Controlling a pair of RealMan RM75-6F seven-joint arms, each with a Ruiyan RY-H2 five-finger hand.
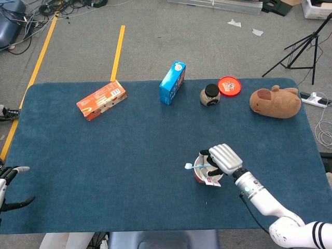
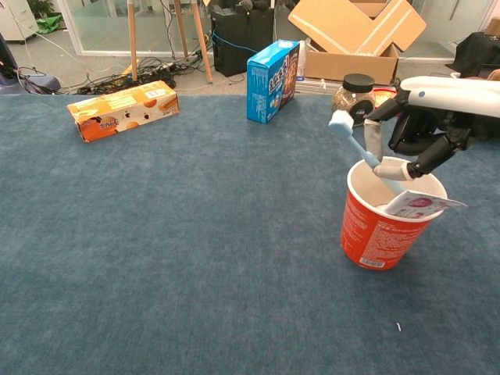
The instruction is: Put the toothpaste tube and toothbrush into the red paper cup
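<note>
Over the red paper cup (image 2: 380, 223), which already holds the white toothpaste tube (image 2: 420, 205), the right hand (image 2: 422, 133) pinches the pale blue toothbrush (image 2: 355, 143) in its fingers (image 2: 376, 143), handle end dipped inside the rim, bristled head slanting up to the left.

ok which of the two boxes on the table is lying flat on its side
The orange box near the table's far left lies flat on its long side. The blue box, further right toward the middle, stands upright on end.
</note>
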